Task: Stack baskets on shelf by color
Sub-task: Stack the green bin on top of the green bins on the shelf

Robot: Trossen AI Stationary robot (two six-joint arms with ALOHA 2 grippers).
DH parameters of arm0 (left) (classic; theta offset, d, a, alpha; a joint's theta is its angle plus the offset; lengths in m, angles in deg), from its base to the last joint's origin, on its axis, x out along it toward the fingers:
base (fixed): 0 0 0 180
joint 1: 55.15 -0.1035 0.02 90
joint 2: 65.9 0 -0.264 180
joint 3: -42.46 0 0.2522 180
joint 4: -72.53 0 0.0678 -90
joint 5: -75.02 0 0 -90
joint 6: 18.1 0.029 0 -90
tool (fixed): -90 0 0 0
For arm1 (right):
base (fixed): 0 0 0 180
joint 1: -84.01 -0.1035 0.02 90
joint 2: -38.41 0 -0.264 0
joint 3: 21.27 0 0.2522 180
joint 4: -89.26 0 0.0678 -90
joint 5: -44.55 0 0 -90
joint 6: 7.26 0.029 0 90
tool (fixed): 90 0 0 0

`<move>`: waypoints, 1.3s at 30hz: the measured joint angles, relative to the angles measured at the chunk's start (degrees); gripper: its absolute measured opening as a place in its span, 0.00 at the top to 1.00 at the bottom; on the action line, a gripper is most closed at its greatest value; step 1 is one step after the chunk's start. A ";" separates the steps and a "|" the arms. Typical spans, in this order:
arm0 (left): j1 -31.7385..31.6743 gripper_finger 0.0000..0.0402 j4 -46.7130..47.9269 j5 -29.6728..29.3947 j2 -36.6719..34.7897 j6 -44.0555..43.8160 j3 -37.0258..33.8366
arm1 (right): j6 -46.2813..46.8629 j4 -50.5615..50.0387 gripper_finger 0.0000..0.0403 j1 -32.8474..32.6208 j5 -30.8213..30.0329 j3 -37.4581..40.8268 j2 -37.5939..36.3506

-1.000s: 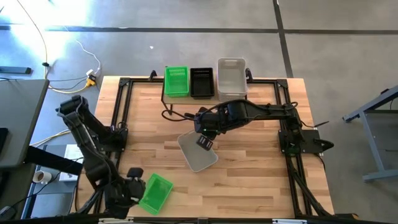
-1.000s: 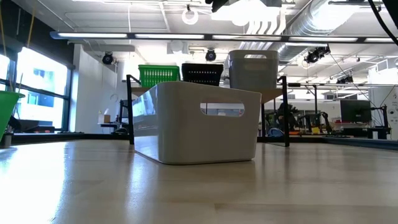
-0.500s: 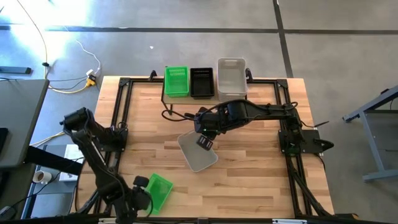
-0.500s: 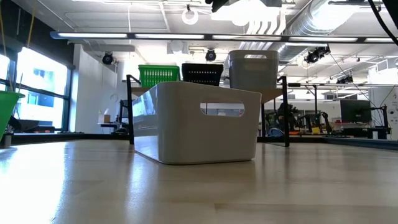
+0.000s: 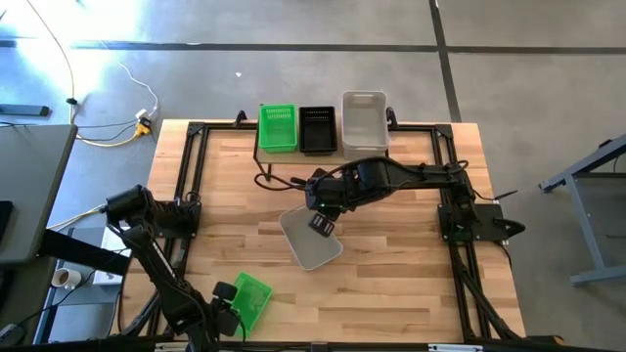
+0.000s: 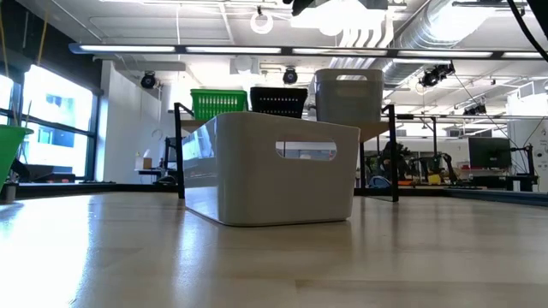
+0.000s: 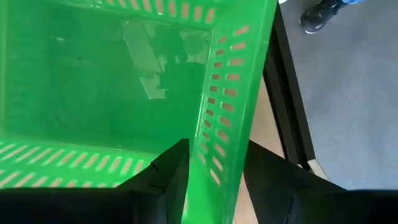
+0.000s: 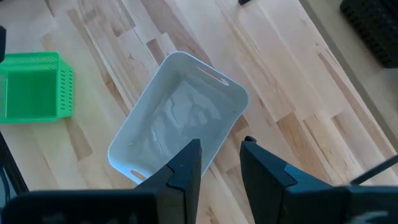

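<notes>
Both arms are dark, nearly black, built of chunky rounded joint housings linked by slim straight segments. The left arm (image 5: 147, 249) has a thick knuckle-like joint partway along, while the right arm (image 5: 391, 179) carries black cables looping along its length and a small white-marked block near its wrist. Each gripper ends in two flat, matte black fingers (image 8: 186, 165) with angular, tapering tips.

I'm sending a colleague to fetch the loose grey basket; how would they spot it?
Start at the wooden table and look to its middle, in front of the shelf. The grey basket sits there askew, under the right gripper. It is solid-walled and pale, unlike the slotted green basket at the left gripper.
</notes>
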 joint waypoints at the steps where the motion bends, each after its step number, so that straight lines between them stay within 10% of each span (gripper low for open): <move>1: 0.00 0.68 0.00 -0.18 0.02 -0.01 0.00 | 0.00 0.00 0.76 -0.13 0.03 0.00 0.00; 10: 0.02 0.98 0.23 -1.04 -1.22 0.00 0.04 | 0.00 -0.02 0.76 -1.93 0.02 0.00 0.00; 39: -14.40 1.00 18.65 -16.74 -32.28 9.87 0.04 | -3.10 -4.92 0.76 -10.69 -2.79 0.02 0.00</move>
